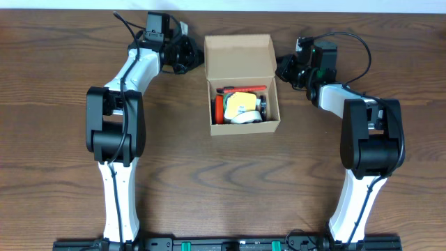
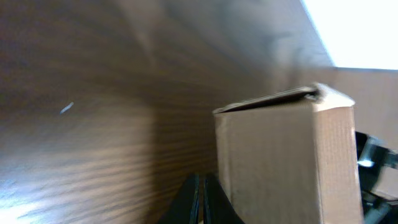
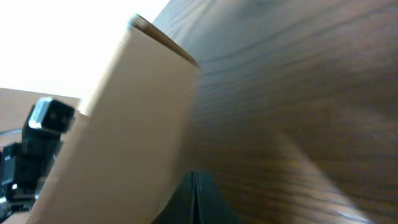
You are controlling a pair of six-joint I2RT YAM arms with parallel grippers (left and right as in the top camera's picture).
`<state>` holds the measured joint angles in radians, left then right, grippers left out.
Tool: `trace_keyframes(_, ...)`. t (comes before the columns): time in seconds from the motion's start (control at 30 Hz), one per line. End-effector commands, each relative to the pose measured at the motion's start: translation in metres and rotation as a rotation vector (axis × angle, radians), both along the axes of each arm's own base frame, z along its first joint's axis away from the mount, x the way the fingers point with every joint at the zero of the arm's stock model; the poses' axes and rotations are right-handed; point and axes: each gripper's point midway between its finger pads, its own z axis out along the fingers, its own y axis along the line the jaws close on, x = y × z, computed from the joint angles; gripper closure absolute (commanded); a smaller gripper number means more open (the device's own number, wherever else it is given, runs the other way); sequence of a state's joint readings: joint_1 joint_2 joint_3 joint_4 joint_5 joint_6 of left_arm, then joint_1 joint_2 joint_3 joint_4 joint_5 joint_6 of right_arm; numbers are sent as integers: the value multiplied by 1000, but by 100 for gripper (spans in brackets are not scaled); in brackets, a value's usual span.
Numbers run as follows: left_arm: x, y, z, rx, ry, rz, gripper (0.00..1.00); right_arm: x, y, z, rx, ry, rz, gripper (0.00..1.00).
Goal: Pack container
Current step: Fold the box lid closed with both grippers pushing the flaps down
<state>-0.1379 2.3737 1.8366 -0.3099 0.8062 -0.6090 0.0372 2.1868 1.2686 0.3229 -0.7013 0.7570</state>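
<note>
Overhead: the cardboard box [image 1: 245, 127] stands between left gripper [image 1: 187, 54] and right gripper [image 1: 284, 68], which flank its open lid [image 1: 239, 56]. Left wrist: fingers [image 2: 188, 208] pressed together, empty, box alongside. Right wrist: fingers [image 3: 184, 206] likewise closed, holding nothing.

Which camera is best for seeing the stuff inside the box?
The overhead view. It looks straight down into the open container, so the orange, yellow and white contents show. The left wrist view shows only one plain outer side of the container. The right wrist view shows only another, so nothing inside is visible.
</note>
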Motion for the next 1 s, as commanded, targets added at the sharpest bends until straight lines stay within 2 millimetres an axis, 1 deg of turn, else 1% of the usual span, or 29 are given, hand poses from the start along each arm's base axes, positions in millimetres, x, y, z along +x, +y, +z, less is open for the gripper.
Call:
trace_keyframes(0.0,-1,-3,9,-78,-3,-40,94,-5,13,5,35,-32,80,99)
trace_keyframes(0.17,8,1,35,-124,-62,-68,94,-3,10,23,70,-85,141,99)
trace_keyframes(0.37,15,0,76,-172,-159,-122,94,4,4,54,106,-169,206,99)
trace_keyframes(0.47,17,-3,94,-191,-199,-145,94,7,5,71,117,-218,248,99)
trace_keyframes(0.6,14,-7,113,-211,-261,-204,94,7,8,92,114,-275,283,99)
trace_keyframes(0.7,11,-7,114,-210,-256,-216,94,4,8,105,97,-308,291,98)
trace_keyframes(0.8,6,-7,113,-201,-241,-227,94,-2,8,113,67,-318,308,98)
trace_keyframes(0.97,-9,-5,115,-160,-237,-259,94,-20,4,114,-43,-280,321,98)
